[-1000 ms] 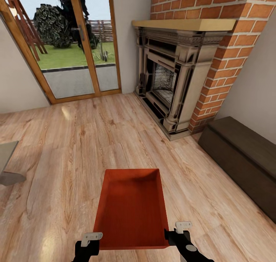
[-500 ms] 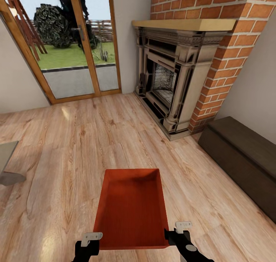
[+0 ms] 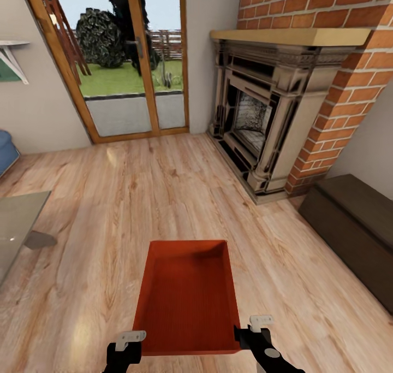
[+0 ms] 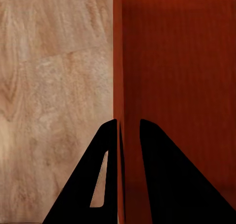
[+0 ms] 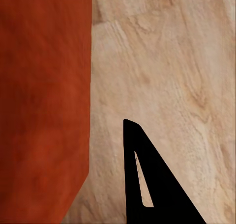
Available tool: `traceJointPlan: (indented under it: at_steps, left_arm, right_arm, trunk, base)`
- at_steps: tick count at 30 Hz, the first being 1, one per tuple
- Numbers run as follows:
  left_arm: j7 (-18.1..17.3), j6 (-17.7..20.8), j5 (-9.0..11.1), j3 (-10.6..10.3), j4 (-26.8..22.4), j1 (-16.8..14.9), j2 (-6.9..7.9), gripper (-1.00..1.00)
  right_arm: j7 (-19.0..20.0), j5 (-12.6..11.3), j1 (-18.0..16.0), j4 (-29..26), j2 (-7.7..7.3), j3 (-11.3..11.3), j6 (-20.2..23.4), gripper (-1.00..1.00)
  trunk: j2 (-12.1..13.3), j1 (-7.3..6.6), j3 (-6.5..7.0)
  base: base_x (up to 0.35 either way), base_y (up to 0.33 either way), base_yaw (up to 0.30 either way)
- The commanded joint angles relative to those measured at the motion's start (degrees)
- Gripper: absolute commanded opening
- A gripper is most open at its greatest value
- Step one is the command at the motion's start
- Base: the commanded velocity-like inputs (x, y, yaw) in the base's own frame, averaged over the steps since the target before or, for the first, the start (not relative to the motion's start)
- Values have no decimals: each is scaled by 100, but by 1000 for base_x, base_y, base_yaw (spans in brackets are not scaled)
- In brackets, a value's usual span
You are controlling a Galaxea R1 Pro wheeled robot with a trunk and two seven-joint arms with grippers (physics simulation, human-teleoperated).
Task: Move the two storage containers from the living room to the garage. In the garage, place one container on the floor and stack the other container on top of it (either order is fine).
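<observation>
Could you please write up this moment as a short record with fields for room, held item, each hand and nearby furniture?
room: living room, light wood-plank floor, red-brick fireplace, glazed garden doors
held item: one orange-red rectangular open-top bin, empty, carried in front of the robot
left hand: fingers straddle the bin's wall
right hand: at the bin's near right corner; grip unclear
furniture: dark brown low cabinet right, glass-topped table left

Open wood-plank floor [image 3: 136,198] is left ahead as far as the glass doors [image 3: 134,83]. The right is blocked by the brick fireplace [image 3: 273,116] and a dark bench [image 3: 355,231]; a glass-topped table [image 3: 19,225] intrudes at left.
</observation>
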Motion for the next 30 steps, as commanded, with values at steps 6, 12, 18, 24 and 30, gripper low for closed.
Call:
traceJointPlan:
  at_steps: [6, 12, 18, 24, 30]
  left_arm:
    - [42, -17, 22, 95, -6, -6, 2, -100]
    - [42, -17, 22, 96, -6, -6, 4, -100]
    - [42, -17, 22, 96, -6, -6, 10, -100]
    - [42, -17, 22, 96, -6, -6, 11, -100]
    - [42, -17, 22, 96, -6, -6, 11, -100]
  right_arm:
    - [-56, -5, -2, 6, -88, -45, -21, -100]
    - [-56, -4, -2, 6, -88, -45, -21, -100]
    - [-56, -6, -2, 6, -88, -45, -21, -100]
    - [-56, -5, -2, 6, -88, -45, -21, -100]
    - [-56, -7, -2, 6, -88, -45, -21, -100]
  trunk:
    - [-2, 0, 11]
    - [-2, 0, 26]
    - [-2, 0, 41]
    - [-2, 0, 56]
    - [-2, 0, 71]
  base:
    - [0, 0, 283]
    - [0, 0, 283]
    - [0, 0, 283]
    - [0, 0, 283]
    - [0, 0, 283]
